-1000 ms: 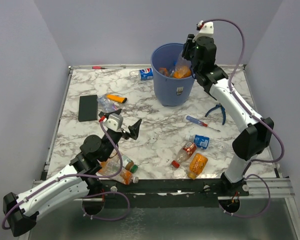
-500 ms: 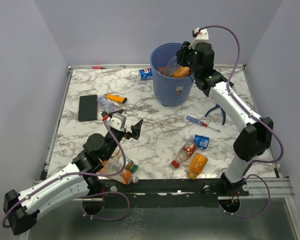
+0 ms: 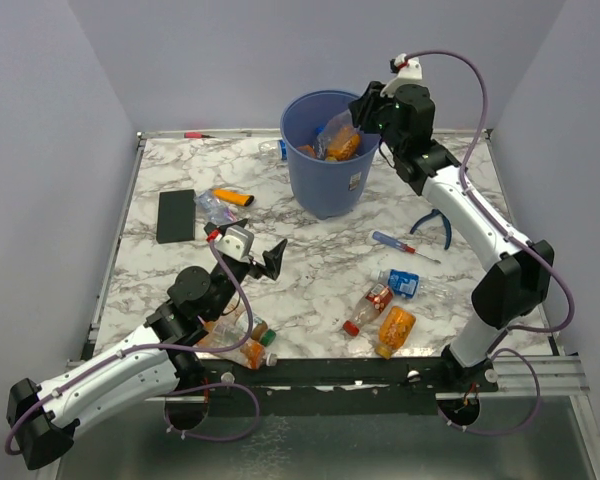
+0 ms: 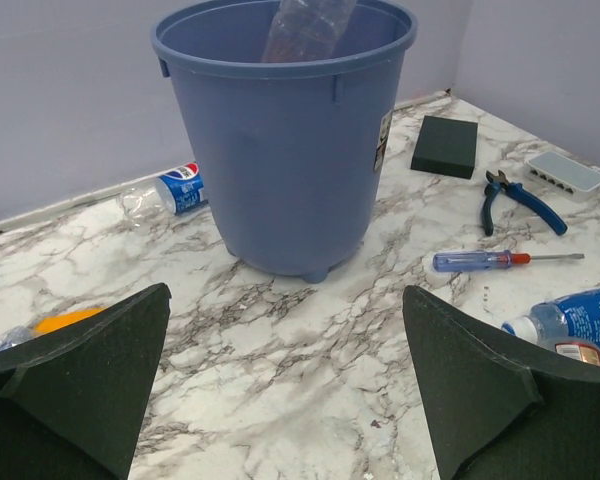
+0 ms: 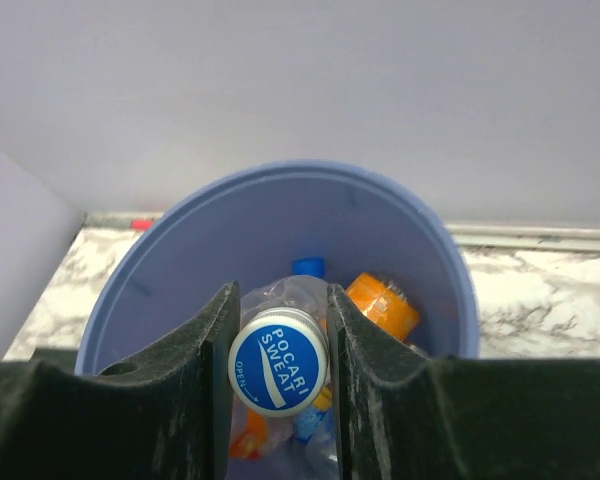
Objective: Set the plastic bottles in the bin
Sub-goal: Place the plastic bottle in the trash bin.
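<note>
One bottle [image 5: 278, 362], body half-hidden, pinched in right end effector [image 5: 278, 305] over bin [image 4: 280, 150]; left end effector [image 4: 285, 292] gapes empty.

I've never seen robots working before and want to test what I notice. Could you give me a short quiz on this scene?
1. True or false: the left gripper is shut on a bottle.
2. What does the right gripper hold? A a cup; B a bottle with a blue cap; C a spoon.
3. Fill in: the held bottle hangs down into the blue ___.
Key: 1 false, it is open and empty. 2 B. 3 bin.
</note>
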Robot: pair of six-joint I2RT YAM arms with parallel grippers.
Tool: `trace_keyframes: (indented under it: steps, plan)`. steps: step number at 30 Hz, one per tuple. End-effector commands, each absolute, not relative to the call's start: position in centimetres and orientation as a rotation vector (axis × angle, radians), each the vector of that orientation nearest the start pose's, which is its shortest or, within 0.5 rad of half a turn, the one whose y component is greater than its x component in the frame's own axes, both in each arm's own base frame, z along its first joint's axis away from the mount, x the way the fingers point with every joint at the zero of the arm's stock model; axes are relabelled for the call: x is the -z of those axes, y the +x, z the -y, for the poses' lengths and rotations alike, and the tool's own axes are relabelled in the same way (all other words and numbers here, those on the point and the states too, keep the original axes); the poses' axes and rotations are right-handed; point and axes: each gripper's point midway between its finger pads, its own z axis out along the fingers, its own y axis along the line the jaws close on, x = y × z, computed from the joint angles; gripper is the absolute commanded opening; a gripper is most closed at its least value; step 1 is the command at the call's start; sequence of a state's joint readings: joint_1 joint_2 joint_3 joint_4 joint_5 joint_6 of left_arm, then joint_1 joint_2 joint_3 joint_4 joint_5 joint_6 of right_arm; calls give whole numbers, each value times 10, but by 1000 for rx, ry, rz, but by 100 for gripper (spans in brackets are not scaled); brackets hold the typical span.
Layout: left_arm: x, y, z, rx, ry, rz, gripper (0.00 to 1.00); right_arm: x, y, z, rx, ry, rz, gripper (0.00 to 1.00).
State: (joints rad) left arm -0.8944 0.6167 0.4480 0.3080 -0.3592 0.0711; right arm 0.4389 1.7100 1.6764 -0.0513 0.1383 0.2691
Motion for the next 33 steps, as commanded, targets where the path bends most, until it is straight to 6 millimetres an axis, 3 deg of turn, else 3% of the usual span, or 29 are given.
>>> trace_keyframes:
  steps: [1, 5, 8, 11, 14, 20, 25, 29, 33]
  plan:
    - [-273, 236, 194, 425, 407, -1395, 99, -433, 502, -183, -355, 95, -1441, 0]
    - [-271, 237, 195, 422, 411, -1402, 99, -458, 507, -185, -377, 106, -1360, 0]
    - [-269, 237, 195, 418, 414, -1406, 99, -456, 519, -195, -393, 82, -1363, 0]
    - [-268, 237, 196, 416, 419, -1408, 99, -432, 537, -211, -393, 24, -1438, 0]
    - [-267, 238, 195, 411, 419, -1410, 99, -403, 542, -224, -420, -29, -1504, 0]
    - [-264, 238, 199, 417, 432, -1419, 99, -337, 533, -245, -486, -148, -1671, 0]
    - [-262, 238, 202, 427, 442, -1425, 99, -299, 516, -254, -522, -253, -1802, 0]
    - [-262, 238, 204, 430, 447, -1428, 99, -297, 503, -262, -568, -338, -1867, 0]
    - [-262, 238, 201, 423, 440, -1426, 99, -320, 489, -259, -594, -320, -1836, 0]
